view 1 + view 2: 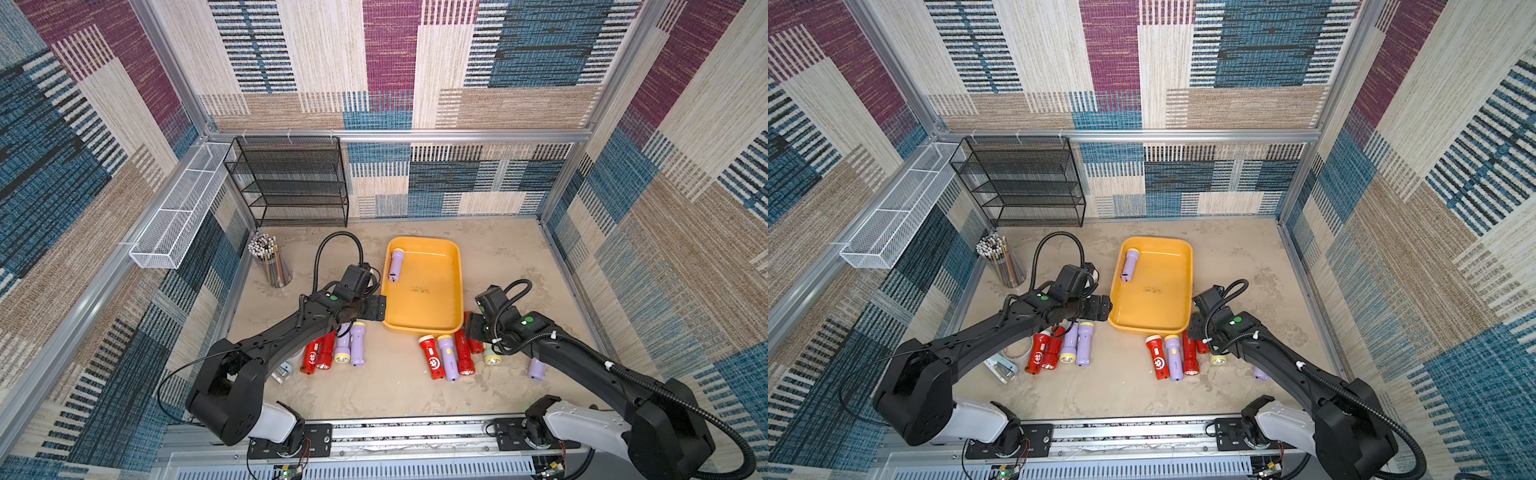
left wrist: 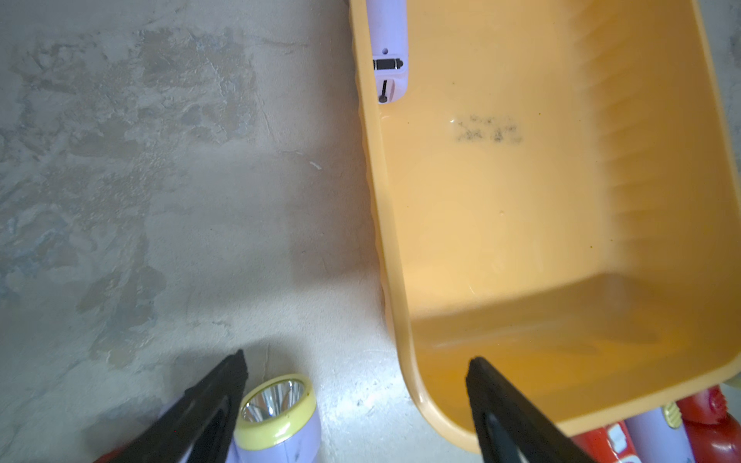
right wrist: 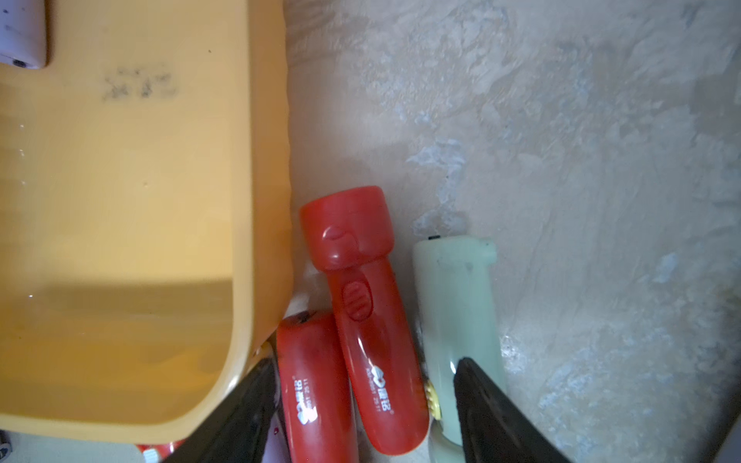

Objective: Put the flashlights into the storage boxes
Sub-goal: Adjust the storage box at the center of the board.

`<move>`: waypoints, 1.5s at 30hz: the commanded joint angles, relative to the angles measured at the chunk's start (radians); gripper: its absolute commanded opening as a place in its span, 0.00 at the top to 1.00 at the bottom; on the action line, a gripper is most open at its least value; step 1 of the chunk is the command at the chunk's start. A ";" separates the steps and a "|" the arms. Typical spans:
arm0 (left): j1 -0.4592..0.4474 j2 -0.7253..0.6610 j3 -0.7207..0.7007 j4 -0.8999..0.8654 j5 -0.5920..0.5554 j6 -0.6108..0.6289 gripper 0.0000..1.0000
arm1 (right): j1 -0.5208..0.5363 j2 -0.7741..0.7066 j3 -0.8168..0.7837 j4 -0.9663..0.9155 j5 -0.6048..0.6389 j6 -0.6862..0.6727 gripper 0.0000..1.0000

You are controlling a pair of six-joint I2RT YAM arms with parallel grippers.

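Observation:
The yellow-orange storage box (image 1: 460, 282) lies mid-table with one lilac flashlight (image 1: 397, 266) inside at its far left. Several red and lilac flashlights (image 1: 343, 345) lie in a row near its front left corner. Another row (image 1: 449, 357) lies at its front right. My left gripper (image 2: 357, 360) hangs open over the box's front left corner, beside a lilac flashlight with a yellow head (image 2: 280, 417). My right gripper (image 3: 363, 364) is open, low over two red flashlights (image 3: 361, 288), one finger above a pale green flashlight (image 3: 457, 300).
A black mesh rack (image 1: 291, 183) stands at the back left. A white wire basket (image 1: 178, 216) hangs on the left wall. A cup of pencils (image 1: 270, 262) stands below it. A small white and blue tool (image 1: 1000, 368) lies under the left arm.

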 commanded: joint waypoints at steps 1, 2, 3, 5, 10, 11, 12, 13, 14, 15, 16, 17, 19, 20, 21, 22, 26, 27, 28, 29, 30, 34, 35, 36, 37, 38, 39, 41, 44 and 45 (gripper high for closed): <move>-0.001 0.025 0.018 0.028 0.020 0.016 0.10 | 0.000 0.001 -0.024 0.012 -0.022 0.027 0.31; -0.002 0.036 0.026 0.025 0.023 0.018 0.11 | -0.001 -0.006 -0.028 0.017 -0.024 0.029 0.31; -0.002 0.046 0.035 0.023 0.025 0.019 0.11 | 0.000 -0.012 -0.030 0.020 -0.027 0.031 0.31; -0.002 0.061 0.048 0.013 0.028 0.021 0.11 | -0.001 -0.031 -0.025 0.018 -0.025 0.028 0.31; -0.001 0.065 0.056 0.013 0.033 0.023 0.11 | -0.002 -0.022 0.017 -0.009 -0.013 0.011 0.31; 0.000 0.061 0.055 0.016 0.033 0.023 0.11 | -0.001 -0.010 0.026 -0.013 -0.015 0.009 0.31; -0.002 0.057 0.053 0.016 0.033 0.024 0.11 | -0.002 0.000 0.035 -0.013 -0.019 0.007 0.31; -0.001 0.050 0.050 0.017 0.033 0.024 0.11 | -0.002 0.011 0.041 -0.013 -0.023 0.005 0.31; -0.001 0.043 0.047 0.017 0.033 0.025 0.11 | -0.001 0.025 0.049 -0.012 -0.024 0.004 0.31; -0.002 0.035 0.044 0.018 0.034 0.026 0.11 | -0.002 0.035 0.056 -0.008 -0.027 0.002 0.31; -0.002 0.025 0.043 0.018 0.032 0.027 0.11 | -0.002 0.047 0.063 -0.008 -0.028 0.001 0.31; -0.001 0.015 0.042 0.015 0.029 0.028 0.11 | -0.004 0.062 0.072 -0.011 -0.031 0.001 0.31; 0.000 -0.010 0.039 0.013 0.029 0.030 0.11 | -0.004 0.090 0.100 -0.025 -0.036 -0.003 0.31; -0.001 -0.019 0.037 0.014 0.030 0.032 0.11 | -0.003 0.104 0.112 -0.036 -0.038 -0.004 0.31; -0.001 -0.033 0.033 0.012 0.030 0.032 0.11 | -0.004 0.118 0.130 -0.049 -0.039 -0.004 0.31; -0.001 -0.047 0.028 0.014 0.031 0.036 0.11 | -0.002 0.129 0.150 -0.062 -0.040 -0.004 0.31; 0.000 -0.080 0.013 0.008 0.033 0.038 0.11 | -0.004 0.141 0.194 -0.078 -0.044 0.012 0.31; 0.000 -0.084 0.012 0.007 0.036 0.038 0.11 | -0.003 0.145 0.203 -0.084 -0.039 0.013 0.31; 0.001 -0.089 0.010 0.008 0.040 0.038 0.10 | -0.003 0.151 0.214 -0.094 -0.030 0.016 0.31; 0.000 -0.092 0.009 0.005 0.046 0.037 0.10 | -0.003 0.157 0.222 -0.103 -0.022 0.017 0.31; 0.000 -0.093 0.010 0.006 0.052 0.034 0.10 | -0.004 0.164 0.231 -0.112 -0.018 0.018 0.31; 0.000 -0.087 0.013 0.006 0.065 0.035 0.10 | -0.003 0.176 0.236 -0.122 -0.012 0.023 0.31; 0.000 -0.085 0.013 0.005 0.064 0.036 0.10 | -0.003 0.177 0.233 -0.122 -0.012 0.026 0.31; 0.000 -0.083 0.013 0.003 0.063 0.038 0.10 | -0.004 0.178 0.229 -0.123 -0.013 0.029 0.30; 0.000 -0.084 0.014 0.003 0.062 0.038 0.10 | -0.003 0.178 0.225 -0.122 -0.013 0.031 0.30; 0.000 -0.084 0.013 0.004 0.062 0.040 0.10 | -0.003 0.176 0.220 -0.121 -0.013 0.033 0.30; 0.000 -0.084 0.015 0.005 0.061 0.039 0.10 | -0.004 0.173 0.216 -0.120 -0.012 0.034 0.30; 0.000 -0.082 0.016 0.006 0.062 0.040 0.10 | -0.005 0.171 0.210 -0.122 -0.012 0.036 0.30; 0.000 -0.081 0.019 0.008 0.067 0.040 0.10 | -0.007 0.161 0.197 -0.124 -0.005 0.037 0.30; 0.000 -0.079 0.019 0.010 0.067 0.038 0.10 | -0.009 0.156 0.189 -0.124 -0.002 0.038 0.30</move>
